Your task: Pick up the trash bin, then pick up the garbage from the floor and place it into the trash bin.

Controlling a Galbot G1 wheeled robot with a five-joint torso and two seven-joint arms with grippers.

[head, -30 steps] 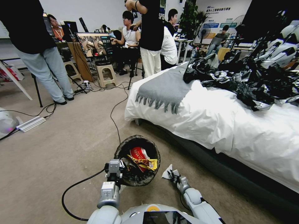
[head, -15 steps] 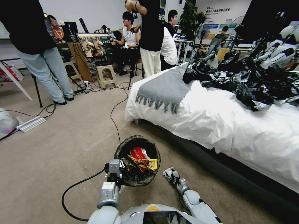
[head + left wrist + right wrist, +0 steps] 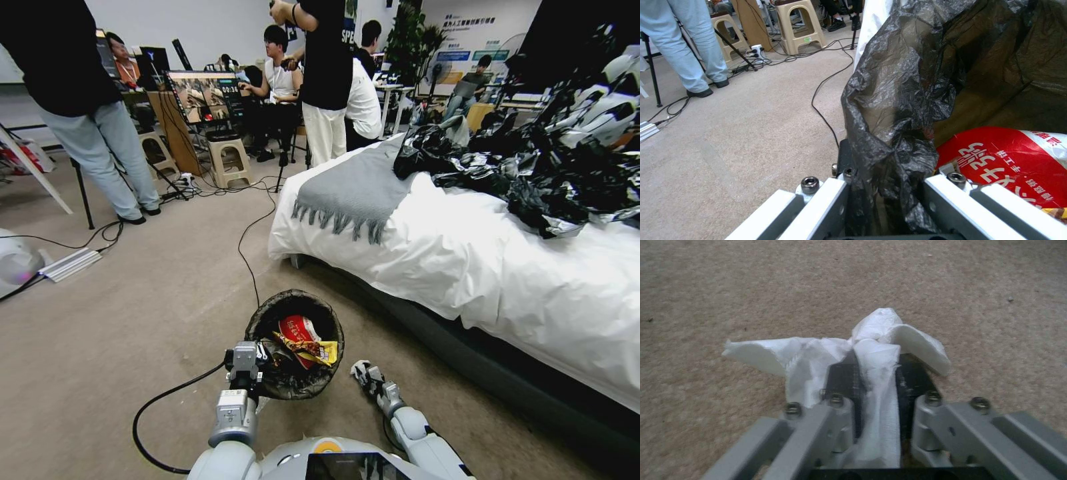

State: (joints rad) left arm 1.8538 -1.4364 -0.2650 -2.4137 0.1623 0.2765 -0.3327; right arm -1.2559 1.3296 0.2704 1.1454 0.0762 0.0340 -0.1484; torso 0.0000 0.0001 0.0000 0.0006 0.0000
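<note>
- Trash bin (image 3: pixel 294 343) low in head view, just ahead of robot body, black bag liner (image 3: pixel 898 110) folded over rim; red-and-white pack (image 3: pixel 298 331) and yellow wrapper (image 3: pixel 313 349) inside.
- Left gripper (image 3: pixel 257 365) at bin's near-left rim, fingers (image 3: pixel 826 200) clamped on rim and liner, one inside, one outside.
- Right gripper (image 3: pixel 363 371) just right of bin, close above carpet (image 3: pixel 133 320), apart from bin wall.
- Fingers (image 3: pixel 842 380) of right gripper narrow, pinching white paper scrap (image 3: pixel 862 350); scrap's loose corners flare out past fingertips on both sides.
- Bed (image 3: pixel 480 267) along right side, dark base edge running diagonally near right arm; narrow strip of carpet between bin and bed.
- Grey throw (image 3: pixel 357 187) with fringe hanging over bed's near corner; heap of black plastic (image 3: pixel 533 167) on top of bed.
- Black cable (image 3: pixel 250 247) running across floor from far stools toward bin's far rim; second cable (image 3: pixel 153 407) looping on carpet left of left arm.
- Wide open carpet to left and ahead of bin; stools (image 3: pixel 227 160), tripod legs, a person's legs (image 3: pixel 107 160) well beyond.
- Versus a second ago: scrap no longer flat on carpet beside bin, now bunched in right gripper; right gripper lowered slightly toward carpet; bin and left gripper unchanged.
</note>
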